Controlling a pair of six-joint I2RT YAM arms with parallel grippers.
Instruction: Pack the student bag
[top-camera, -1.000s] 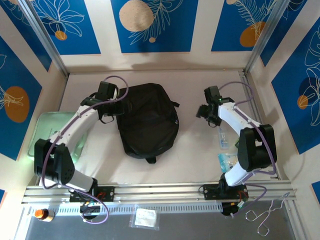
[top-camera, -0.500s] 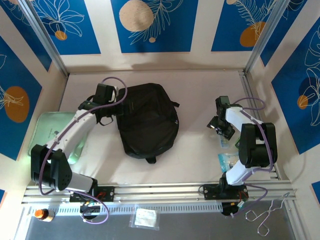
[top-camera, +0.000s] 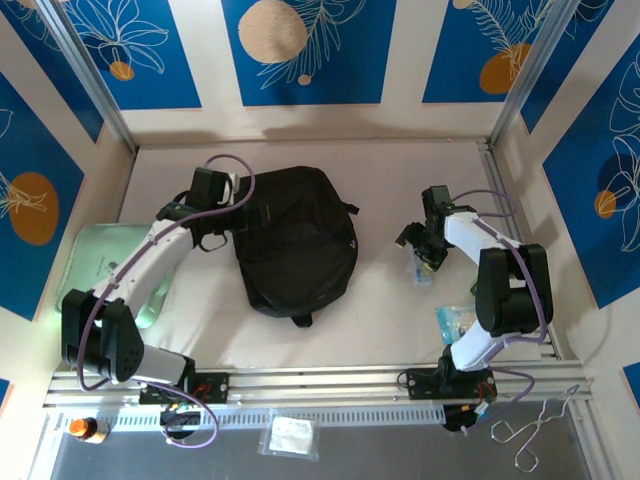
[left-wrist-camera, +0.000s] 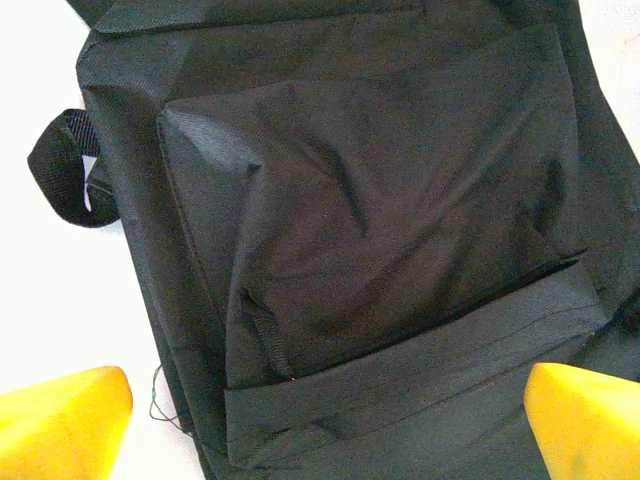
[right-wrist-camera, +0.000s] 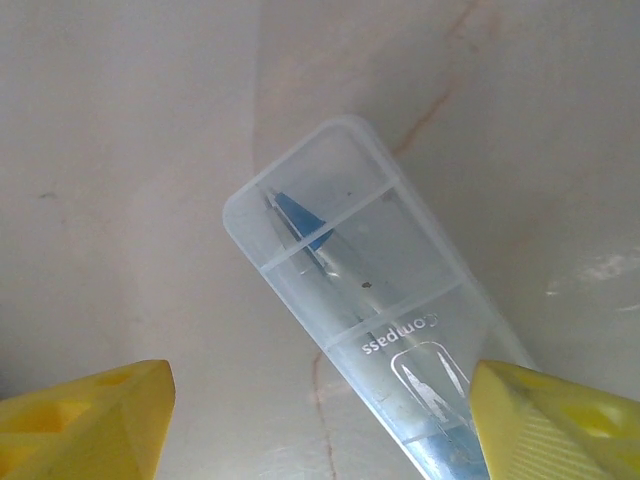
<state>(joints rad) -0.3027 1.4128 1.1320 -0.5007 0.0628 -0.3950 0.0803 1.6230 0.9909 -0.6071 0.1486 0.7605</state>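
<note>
In the top external view, the student bag (top-camera: 297, 240) lies flat in the middle of the frame. Its flap and pocket look shut, and I see nothing sticking out of it. The left gripper (top-camera: 230, 198) hovers at the bag's upper left edge. Right of centre, the right gripper (top-camera: 418, 245) points down at a clear compass case (top-camera: 422, 270) on the table, well apart from the bag. A plastic packet (top-camera: 455, 322) lies lower right of the case, also outside the bag. A green tray (top-camera: 95, 262) sits at the left edge of the frame.

In the left wrist view, the bag's front pocket (left-wrist-camera: 400, 230) spreads across the centre, with the carry loop (left-wrist-camera: 65, 165) at the upper left. The yellow fingertips (left-wrist-camera: 60, 425) stand in the two lower corners, spread as wide as they go and empty. They hang over the fabric without pinching it.

In the right wrist view, the compass case runs from the centre to the lower right. The jaws are parted, with one yellow fingertip (right-wrist-camera: 85, 420) in each lower corner and the case between them. The case passes close to the lower right fingertip, but I cannot tell whether they touch, and nothing shows a grip.

I judge the packing barely begun. The bag is not yet opened, and the case and packet are left to go in.
</note>
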